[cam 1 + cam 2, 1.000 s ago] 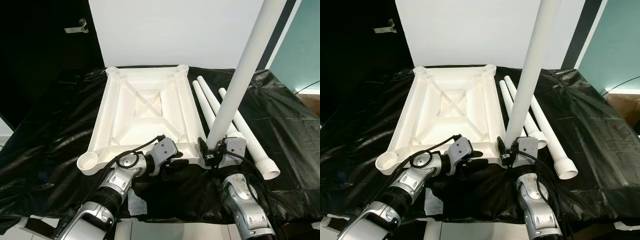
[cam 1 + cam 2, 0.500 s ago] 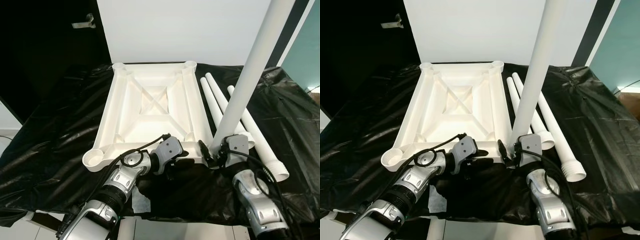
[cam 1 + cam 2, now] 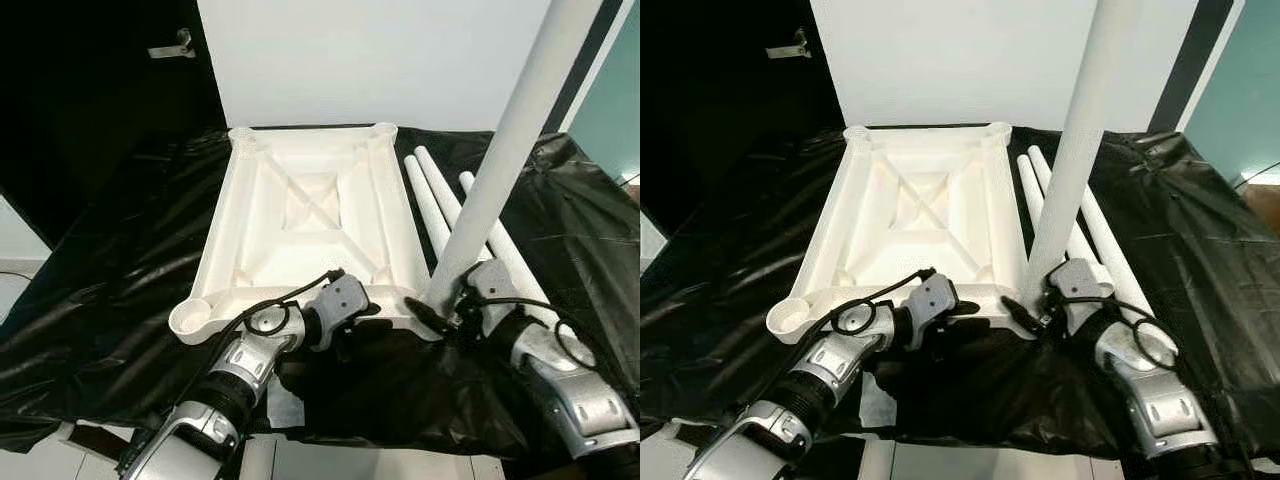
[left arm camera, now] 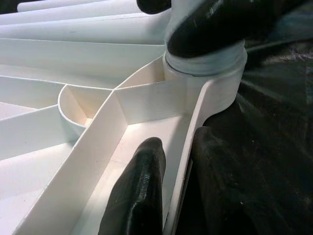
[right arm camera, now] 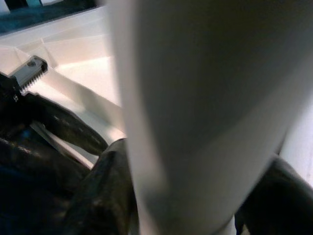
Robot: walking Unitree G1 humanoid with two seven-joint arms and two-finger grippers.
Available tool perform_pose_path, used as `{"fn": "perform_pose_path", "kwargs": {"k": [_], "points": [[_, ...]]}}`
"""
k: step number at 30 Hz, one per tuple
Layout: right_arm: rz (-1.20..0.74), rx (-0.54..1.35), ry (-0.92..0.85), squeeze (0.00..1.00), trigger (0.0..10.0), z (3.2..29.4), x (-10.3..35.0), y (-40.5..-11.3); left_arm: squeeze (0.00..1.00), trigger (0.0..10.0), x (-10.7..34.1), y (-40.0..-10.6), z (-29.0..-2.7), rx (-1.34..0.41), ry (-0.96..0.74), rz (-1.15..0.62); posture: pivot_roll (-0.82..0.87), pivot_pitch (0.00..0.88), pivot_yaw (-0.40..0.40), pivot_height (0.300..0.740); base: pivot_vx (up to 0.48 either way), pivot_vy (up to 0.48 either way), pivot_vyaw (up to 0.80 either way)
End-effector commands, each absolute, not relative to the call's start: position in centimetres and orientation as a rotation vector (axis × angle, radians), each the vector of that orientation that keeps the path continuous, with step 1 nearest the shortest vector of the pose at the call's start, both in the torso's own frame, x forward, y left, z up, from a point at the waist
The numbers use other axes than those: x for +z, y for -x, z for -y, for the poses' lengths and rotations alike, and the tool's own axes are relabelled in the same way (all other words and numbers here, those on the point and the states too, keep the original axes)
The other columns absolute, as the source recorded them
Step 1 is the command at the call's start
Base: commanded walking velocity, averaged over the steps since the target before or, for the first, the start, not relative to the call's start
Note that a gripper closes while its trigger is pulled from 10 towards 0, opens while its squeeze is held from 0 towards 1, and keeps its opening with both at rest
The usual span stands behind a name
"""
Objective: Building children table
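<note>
Left eye view: upturned white tabletop [image 3: 310, 225] lies underside-up on black plastic sheeting [image 3: 120, 260] that covers the table. Ribbed frame with an X brace at centre; round sockets at all four corners.

Right gripper [image 3: 445, 312] is clenched around the base of a white leg [image 3: 500, 170], which stands nearly upright in the near right corner socket [image 4: 205, 73], leaning slightly away to the right. Judged purpose: seating or twisting the leg's end into the socket.

Left gripper [image 4: 168, 188] pinches the near edge rail of the tabletop, one finger inside the rim, one outside, just beside that socket. Judged purpose: bracing the top so it does not turn or slide under the right arm's load.

Spare legs [image 3: 445, 205] lie side by side on the sheeting, right of the tabletop. Near left socket [image 3: 190, 318] open; three corners not yet fitted.
</note>
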State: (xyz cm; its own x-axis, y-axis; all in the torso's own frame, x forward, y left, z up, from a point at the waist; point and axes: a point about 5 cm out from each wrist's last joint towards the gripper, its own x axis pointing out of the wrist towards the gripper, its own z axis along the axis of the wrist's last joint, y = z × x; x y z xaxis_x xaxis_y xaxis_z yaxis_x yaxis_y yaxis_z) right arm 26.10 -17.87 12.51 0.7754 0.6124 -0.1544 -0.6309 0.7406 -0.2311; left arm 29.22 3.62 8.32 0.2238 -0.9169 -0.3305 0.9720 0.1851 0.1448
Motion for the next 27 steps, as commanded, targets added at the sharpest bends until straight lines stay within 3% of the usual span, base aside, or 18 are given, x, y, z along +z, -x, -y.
{"fn": "perform_pose_path", "kwargs": {"k": [1, 7, 8, 9, 11, 22, 23, 24, 25, 26, 27], "points": [[-0.128, 0.761, 0.261, 0.00, 0.0, 16.7, 11.3, -25.3, 0.00, 10.0, 4.4, -27.0, -4.3, -1.436, -0.360, -0.409, -0.07, 0.000, 0.000, 0.740, 0.000, 0.000, 0.00], [-0.161, 0.703, 0.183, 0.00, 0.0, 15.7, 9.8, -25.4, 0.00, 10.0, 4.3, -27.0, -4.2, -1.434, -0.357, -0.410, -0.06, 0.000, -0.006, 0.740, 0.000, 0.000, 0.00], [-0.114, 0.535, 0.121, 0.00, 0.0, 15.0, 9.5, -26.1, 0.00, 10.0, 4.3, -27.0, -4.2, -1.433, -0.356, -0.408, -0.06, 0.000, -0.007, 0.740, 0.000, 0.000, 0.00], [-0.054, 0.252, 0.067, 0.00, 0.0, 14.7, 9.3, -27.0, 0.00, 10.0, 4.3, -27.0, -4.1, -1.433, -0.355, -0.407, -0.06, 0.000, -0.008, 0.740, 0.000, 0.000, 0.00], [-0.027, 0.146, 0.081, 0.00, 0.0, 14.7, 9.2, -27.1, 0.00, 10.0, 4.3, -27.0, -4.1, -1.432, -0.357, -0.406, -0.05, 0.000, -0.009, 0.740, 0.000, 0.000, 0.00], [-0.009, 0.008, 0.056, 0.00, 0.0, 14.9, 9.1, -26.8, 0.00, 10.0, 4.2, -26.8, -4.6, -1.427, -0.356, -0.414, -0.03, 0.000, -0.008, 0.740, 0.000, 0.000, 0.00], [-0.016, 0.037, 0.054, 0.00, 0.9, 14.8, 9.1, -26.9, 0.00, 10.0, 4.0, -26.7, -4.7, -1.430, -0.359, -0.420, -0.04, 0.000, -0.008, 0.740, 0.000, 0.000, 0.00], [-0.016, 0.037, 0.054, 0.00, 0.9, 14.8, 9.1, -26.9, 0.00, 10.0, 4.0, -26.7, -4.7, -1.430, -0.359, -0.420, -0.04, 0.000, -0.008, 0.740, 0.000, 0.000, 0.00], [-0.018, 0.054, 0.054, 0.00, 10.0, 14.7, 9.1, -27.0, 0.00, 10.0, 4.0, -26.7, -4.7, -1.430, -0.360, -0.421, -0.04, 0.000, -0.009, 0.740, 0.000, 0.000, 0.00], [-0.009, 0.052, 0.064, 0.00, 10.0, 14.5, 9.2, -27.1, 0.00, 10.0, 4.0, -26.7, -4.7, -1.430, -0.360, -0.421, -0.04, 0.000, -0.009, 0.740, 0.000, 0.000, 0.00], [0.002, 0.047, 0.071, 0.94, 10.0, 14.5, 9.4, -27.1, 0.00, 10.0, 4.0, -26.8, -4.6, -1.432, -0.360, -0.419, -0.04, 0.000, -0.011, 0.740, 0.000, 0.000, 0.00]]}}
